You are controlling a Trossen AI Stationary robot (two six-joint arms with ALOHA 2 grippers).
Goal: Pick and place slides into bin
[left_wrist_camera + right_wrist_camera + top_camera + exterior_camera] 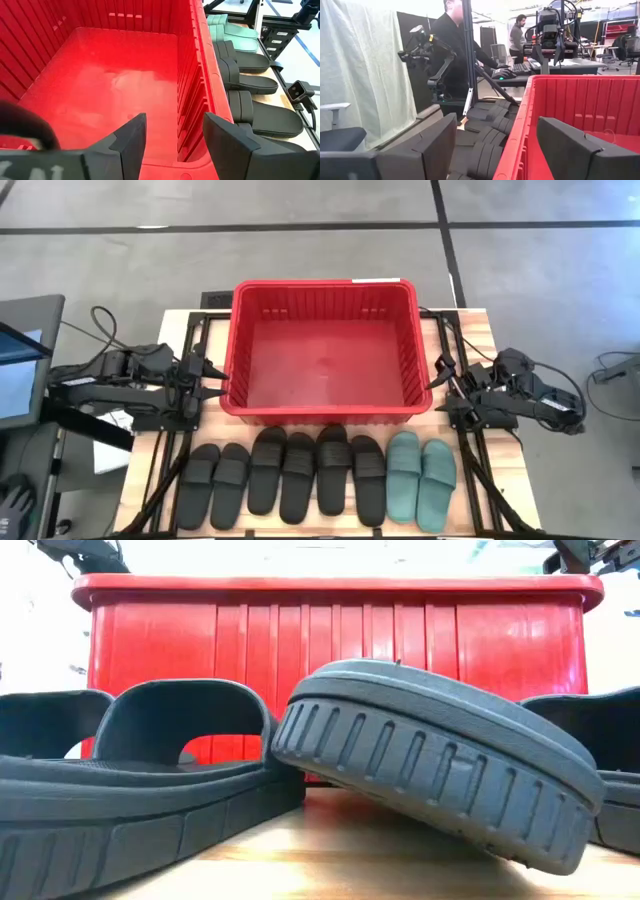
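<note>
The red bin (322, 350) stands at the table's far middle with nothing in it. Eight slides lie in a row along the near edge, soles on the table: six black (283, 473) and two teal-green (420, 479). In the low view one black slide (440, 765) leans tilted against another (140, 790). My left gripper (214, 378) is open at the bin's left wall, above its near-left corner (170, 145). My right gripper (440, 392) is open at the bin's right wall, its fingers side by side along the wall.
The table's black frame rails (165, 470) run along both sides. A monitor (20, 370) stands left of the table. In the right wrist view two people (452, 45) stand at a desk beyond the table. Bare wood (500, 340) lies right of the bin.
</note>
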